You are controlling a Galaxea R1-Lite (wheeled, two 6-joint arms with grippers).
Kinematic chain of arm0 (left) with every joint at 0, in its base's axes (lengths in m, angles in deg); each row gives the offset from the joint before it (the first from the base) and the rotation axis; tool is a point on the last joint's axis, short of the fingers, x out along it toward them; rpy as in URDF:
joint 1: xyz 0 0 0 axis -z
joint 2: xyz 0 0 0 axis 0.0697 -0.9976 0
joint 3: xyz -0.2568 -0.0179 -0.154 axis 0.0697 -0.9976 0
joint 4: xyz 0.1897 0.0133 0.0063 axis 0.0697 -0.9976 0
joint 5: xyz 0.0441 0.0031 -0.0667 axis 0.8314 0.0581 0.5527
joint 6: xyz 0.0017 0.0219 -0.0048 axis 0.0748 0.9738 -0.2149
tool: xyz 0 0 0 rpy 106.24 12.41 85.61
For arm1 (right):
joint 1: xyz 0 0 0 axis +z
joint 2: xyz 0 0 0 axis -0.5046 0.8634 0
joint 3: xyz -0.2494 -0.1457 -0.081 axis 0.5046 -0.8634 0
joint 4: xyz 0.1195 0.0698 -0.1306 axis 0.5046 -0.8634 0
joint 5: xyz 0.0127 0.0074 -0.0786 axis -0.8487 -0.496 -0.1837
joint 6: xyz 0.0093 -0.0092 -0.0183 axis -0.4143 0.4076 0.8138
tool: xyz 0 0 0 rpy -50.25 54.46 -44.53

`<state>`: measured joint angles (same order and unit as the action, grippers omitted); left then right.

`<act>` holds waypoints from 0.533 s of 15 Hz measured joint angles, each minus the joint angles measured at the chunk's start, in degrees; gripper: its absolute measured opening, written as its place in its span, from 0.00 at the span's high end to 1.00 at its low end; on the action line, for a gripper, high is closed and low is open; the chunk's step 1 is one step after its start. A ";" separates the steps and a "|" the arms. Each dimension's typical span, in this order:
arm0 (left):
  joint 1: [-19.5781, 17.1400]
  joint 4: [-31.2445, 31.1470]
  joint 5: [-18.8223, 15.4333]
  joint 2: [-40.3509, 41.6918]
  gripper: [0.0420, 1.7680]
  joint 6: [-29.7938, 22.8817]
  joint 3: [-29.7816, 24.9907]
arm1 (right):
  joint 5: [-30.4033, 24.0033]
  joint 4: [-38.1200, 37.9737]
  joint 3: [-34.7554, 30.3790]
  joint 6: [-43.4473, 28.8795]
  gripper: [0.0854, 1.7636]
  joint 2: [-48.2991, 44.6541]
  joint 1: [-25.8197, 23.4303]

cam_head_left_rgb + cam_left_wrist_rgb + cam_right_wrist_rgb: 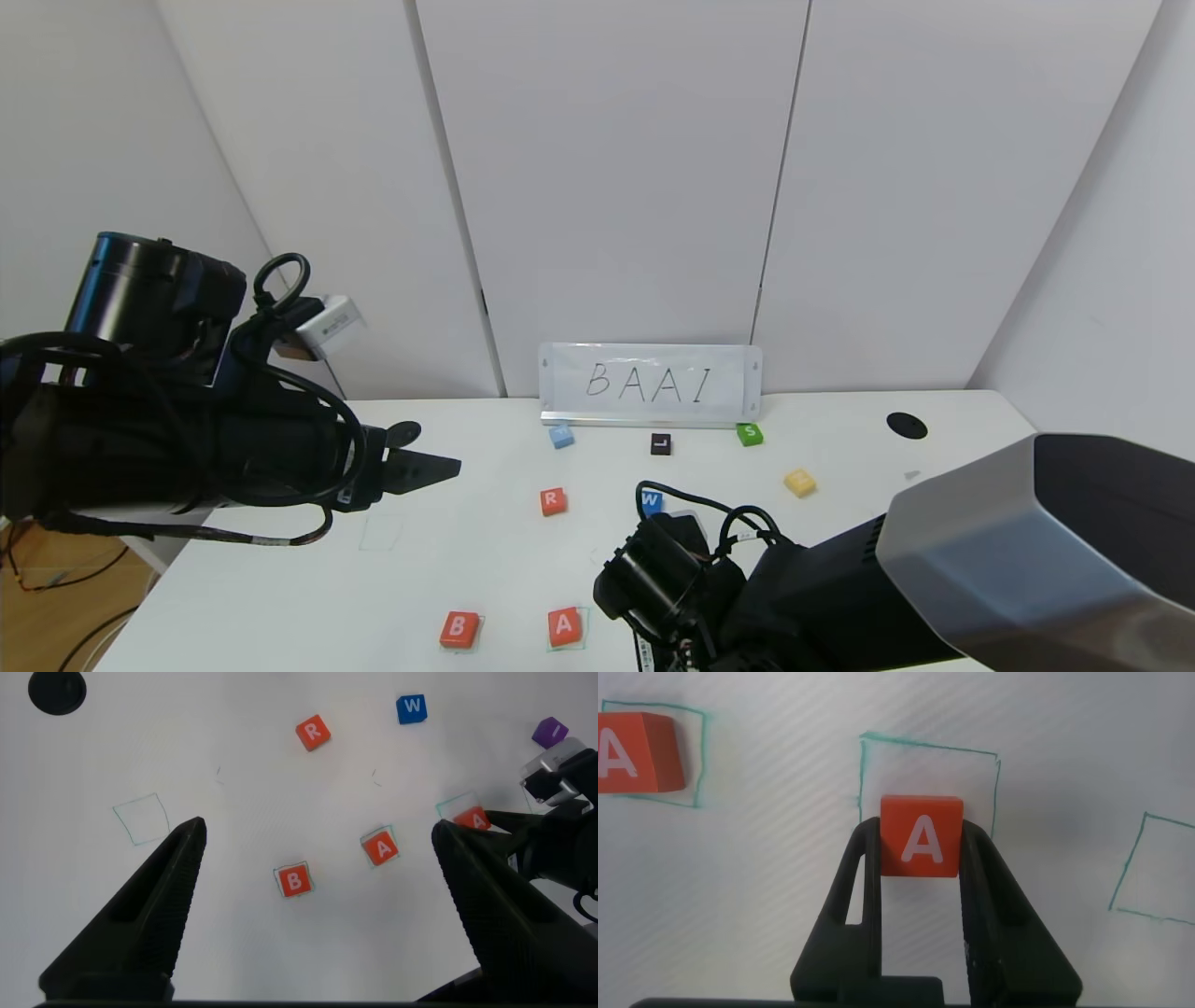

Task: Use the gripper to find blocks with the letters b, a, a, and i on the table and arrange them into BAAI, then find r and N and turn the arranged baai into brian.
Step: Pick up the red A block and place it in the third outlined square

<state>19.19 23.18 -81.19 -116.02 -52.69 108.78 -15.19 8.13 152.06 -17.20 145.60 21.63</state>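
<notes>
The orange-red B block (458, 629) and one orange-red A block (564, 626) sit in green outlines near the white table's (448, 569) front edge. My right gripper (920, 842) is shut on the second orange-red A block (920, 835), held at the near edge of a green square outline (929, 751) beside the first A (635, 751). I cannot tell if it touches the table. The R cube (553, 501) lies mid-table. The purple I block (549, 732) shows in the left wrist view. My left gripper (420, 469) is open and empty, raised over the left side.
A BAAI sign (651, 385) stands at the back. In front of it lie a light blue cube (561, 435), a black L cube (661, 444), the green S cube (749, 433), a yellow cube (799, 482) and the blue W cube (652, 502). Another empty green outline (1158, 868) lies beside the held A.
</notes>
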 joint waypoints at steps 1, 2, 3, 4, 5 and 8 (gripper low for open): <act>0.02 0.00 0.00 -0.13 0.03 0.00 0.00 | -0.07 0.04 0.11 -0.02 0.72 0.22 -0.06; 0.00 0.00 0.01 -0.26 0.03 0.00 0.00 | -0.11 0.01 0.22 -0.06 0.72 0.40 -0.17; 0.00 0.00 0.04 -0.35 0.03 0.00 0.00 | -0.22 0.04 0.41 -0.06 0.72 0.60 -0.30; 0.00 0.02 0.04 -0.44 0.03 0.00 0.00 | -0.20 0.01 0.55 -0.09 0.72 0.77 -0.45; 0.00 0.02 0.04 -0.48 0.03 0.00 0.00 | -0.18 0.04 0.63 -0.06 0.72 0.96 -0.50; 0.00 0.00 0.01 -0.46 0.03 0.00 0.00 | -0.13 0.04 0.66 -0.05 0.72 1.05 -0.50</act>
<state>19.19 23.18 -81.18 -116.48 -52.69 108.78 -15.32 8.16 152.72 -17.25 146.65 21.13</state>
